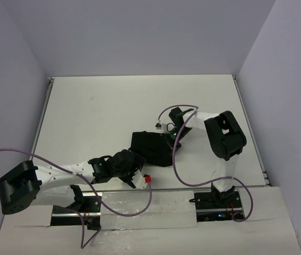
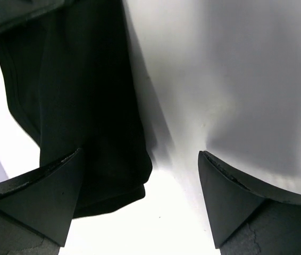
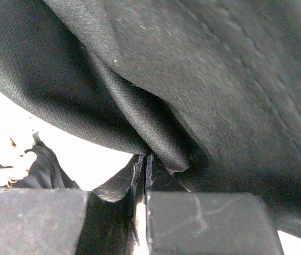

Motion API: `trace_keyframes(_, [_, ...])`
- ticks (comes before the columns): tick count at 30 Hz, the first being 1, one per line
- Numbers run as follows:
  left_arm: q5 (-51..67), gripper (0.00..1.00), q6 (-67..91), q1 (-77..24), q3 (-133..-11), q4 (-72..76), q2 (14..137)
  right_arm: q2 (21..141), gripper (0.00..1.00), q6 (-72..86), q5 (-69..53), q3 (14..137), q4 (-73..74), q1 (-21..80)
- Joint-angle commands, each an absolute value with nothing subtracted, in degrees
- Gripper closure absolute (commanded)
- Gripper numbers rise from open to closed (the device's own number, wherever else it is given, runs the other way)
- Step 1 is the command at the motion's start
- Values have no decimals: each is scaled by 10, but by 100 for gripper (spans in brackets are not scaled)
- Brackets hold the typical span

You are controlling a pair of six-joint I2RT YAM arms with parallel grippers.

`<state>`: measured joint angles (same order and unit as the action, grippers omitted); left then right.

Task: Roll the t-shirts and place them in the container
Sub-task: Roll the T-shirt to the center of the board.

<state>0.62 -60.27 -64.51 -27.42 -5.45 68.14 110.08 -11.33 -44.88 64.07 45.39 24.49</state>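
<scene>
One black t-shirt (image 1: 151,148) lies folded into a compact bundle in the middle of the white table. My left gripper (image 1: 139,171) is at its near left corner, open. In the left wrist view the shirt (image 2: 81,101) fills the left side. Its corner lies by the left fingertip (image 2: 60,186), and the left gripper (image 2: 140,196) holds nothing. My right gripper (image 1: 168,139) is at the shirt's far right edge. In the right wrist view its jaws are pressed together at a fold of the fabric (image 3: 156,122), and the right gripper (image 3: 146,159) pinches the edge.
The table (image 1: 102,111) is boxed in by pale walls at the back and both sides. Metal rails run along its left edge (image 1: 41,114) and right edge (image 1: 251,127). Purple cables (image 1: 178,154) loop from both arms over the near table.
</scene>
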Motion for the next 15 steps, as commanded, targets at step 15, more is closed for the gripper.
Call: trace_keyframes(15, [-98,1,-650,-603,-256,185,771,1080,100,-122,-461,643,453,243])
